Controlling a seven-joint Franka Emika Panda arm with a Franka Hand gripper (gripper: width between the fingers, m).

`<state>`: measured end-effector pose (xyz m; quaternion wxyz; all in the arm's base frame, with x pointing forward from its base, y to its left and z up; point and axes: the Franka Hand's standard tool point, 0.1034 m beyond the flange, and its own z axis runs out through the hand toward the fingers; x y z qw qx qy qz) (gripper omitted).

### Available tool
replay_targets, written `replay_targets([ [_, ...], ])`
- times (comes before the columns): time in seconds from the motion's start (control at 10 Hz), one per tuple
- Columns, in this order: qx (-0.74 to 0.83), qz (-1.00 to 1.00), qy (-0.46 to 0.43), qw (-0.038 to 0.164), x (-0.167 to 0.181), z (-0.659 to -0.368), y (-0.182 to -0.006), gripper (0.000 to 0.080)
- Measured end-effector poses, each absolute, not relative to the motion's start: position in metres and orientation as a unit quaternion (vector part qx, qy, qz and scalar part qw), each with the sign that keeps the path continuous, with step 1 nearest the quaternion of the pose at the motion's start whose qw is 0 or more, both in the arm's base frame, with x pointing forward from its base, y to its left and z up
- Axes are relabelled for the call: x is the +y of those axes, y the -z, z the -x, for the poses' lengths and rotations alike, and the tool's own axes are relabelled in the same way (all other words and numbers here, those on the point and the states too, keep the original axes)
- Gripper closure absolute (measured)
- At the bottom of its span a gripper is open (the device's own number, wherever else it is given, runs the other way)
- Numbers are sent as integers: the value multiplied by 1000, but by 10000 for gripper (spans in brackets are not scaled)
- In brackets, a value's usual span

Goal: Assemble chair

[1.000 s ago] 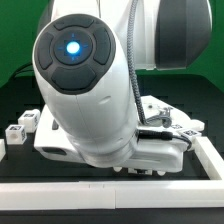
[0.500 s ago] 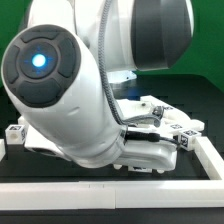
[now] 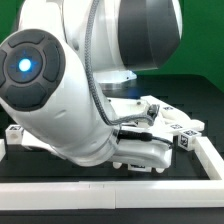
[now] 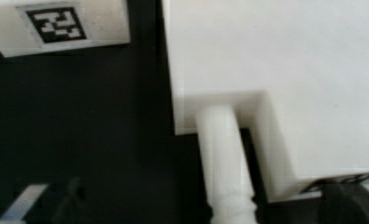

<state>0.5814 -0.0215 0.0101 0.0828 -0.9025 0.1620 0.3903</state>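
Hand [image 4: 199,198] spread over chair [image 4: 279,60], wrist view only

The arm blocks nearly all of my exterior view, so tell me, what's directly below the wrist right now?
Observer: A large white slab fills much of the wrist view.
Operator: Anything lying against it?
Observer: A white rounded bar sits in a stepped cut-out in the slab's edge and runs out from it.
Operator: Any tags showing, and are the jaws holding something?
Observer: Two tags, one on a separate white block across a dark gap from the slab, the other partly in view at the slab's lower right corner. The jaws stand wide open and grip nothing.
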Motion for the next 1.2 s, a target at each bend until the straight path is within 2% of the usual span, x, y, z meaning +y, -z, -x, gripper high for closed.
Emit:
replay_targets([
  [0.5,160,905,-386,82,-18,-583,-6,151],
  [0.8,160,905,-386,82,-18,-582,-5,548],
  [0.9,160,905,-386,82,-18,-582,-5,548],
  [1.0,160,905,-386,82,-18,-582,-5,684],
  [1.2,157,908,-380,80,-16,-585,-6,684],
])
